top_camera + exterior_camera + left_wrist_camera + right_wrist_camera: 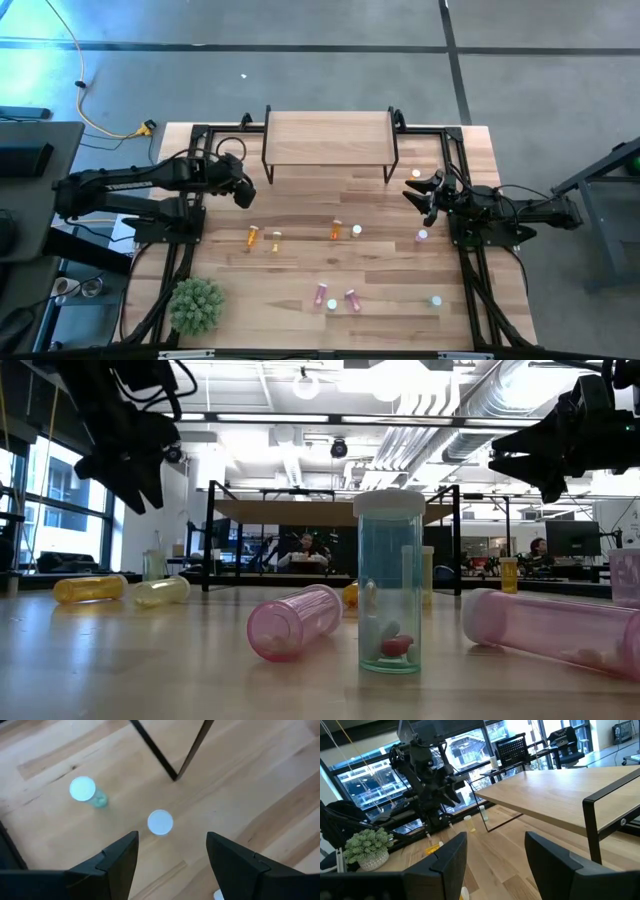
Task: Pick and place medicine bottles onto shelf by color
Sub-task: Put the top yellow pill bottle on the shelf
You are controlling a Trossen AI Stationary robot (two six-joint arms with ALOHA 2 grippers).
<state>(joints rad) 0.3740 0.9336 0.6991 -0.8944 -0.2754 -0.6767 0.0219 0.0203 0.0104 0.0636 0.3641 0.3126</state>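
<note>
Overhead, the plank desk [300, 300] fills the middle of the frame on a grey floor, with the empty shelf [328, 138] at its upper centre. The medicine bottles [334, 231] lie scattered across the desk's middle and lower part: yellow and orange ones centre-left, pink ones lower centre, a green one lower right. A small potted plant [196, 305] sits at lower left. The left claw [243, 190] hangs with jaws apart, empty, left of the shelf; the right claw [412, 190] waits spread and empty at the shelf's right. Across the desk, an office with ceiling ducts and windows shows behind.
</note>
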